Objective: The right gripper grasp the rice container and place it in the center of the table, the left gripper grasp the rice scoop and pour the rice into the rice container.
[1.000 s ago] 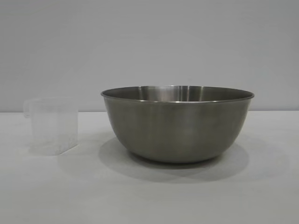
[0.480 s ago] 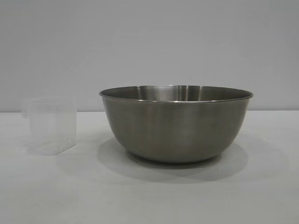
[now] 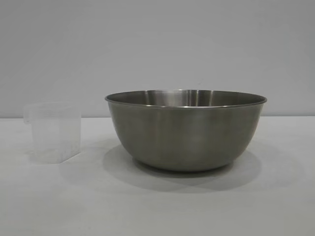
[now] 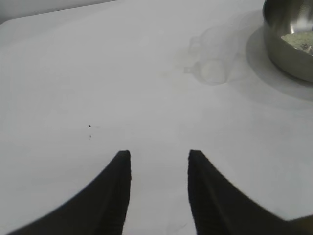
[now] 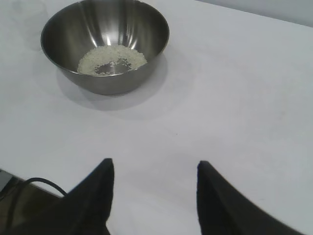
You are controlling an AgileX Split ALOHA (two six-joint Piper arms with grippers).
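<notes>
Now large round stainless-steel rice container point(image 3: 185, 130) holds off-white rice point(image 5: 112, 59); small translucent plastic rice scoop point(image 3: 53, 132) upright beside it on white table point(image 3: 157, 206). Left gripper point(image 4: 160, 156) and right gripper point(image 5: 153, 165) both spread wide, grasping nothing, well apart from both.

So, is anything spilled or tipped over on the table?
No, nothing stands out. The rice lies inside the rice container, the rice scoop stands upright beside it, and both pincers are open, away from them.

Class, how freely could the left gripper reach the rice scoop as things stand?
Probably freely, yes. The left gripper is open over bare table, and nothing lies between it and the rice scoop, which stands apart from the rice container.
</notes>
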